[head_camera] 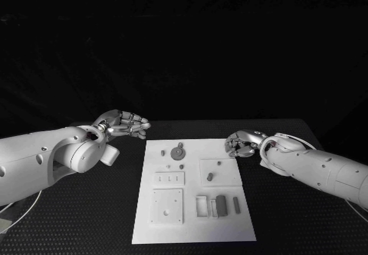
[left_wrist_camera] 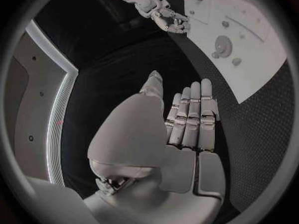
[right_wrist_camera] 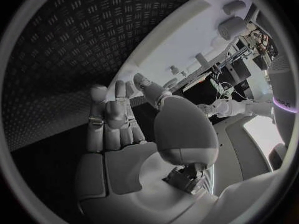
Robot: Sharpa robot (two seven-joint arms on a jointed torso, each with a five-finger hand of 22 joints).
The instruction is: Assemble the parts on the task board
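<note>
1. Several grey parts, among them a gear (head_camera: 178, 153), lie on the task board (head_camera: 192, 234) mid-table.
2. Left hand (head_camera: 123, 125) hovers beyond the board's far-left corner, fingers extended together, empty.
3. Right hand (head_camera: 241, 144) at the board's far-right edge; head view shows fingers curled, wrist view shows them straighter, holding nothing.

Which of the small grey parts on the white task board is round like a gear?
The round grey toothed disc near the far edge of the white task board. The other grey parts, like the long dark bar, are pegs or straight pieces.

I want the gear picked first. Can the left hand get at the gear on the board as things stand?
Probably yes: the left hand holds nothing and hovers by the task board's far corner, and nothing covers the gear.
</note>
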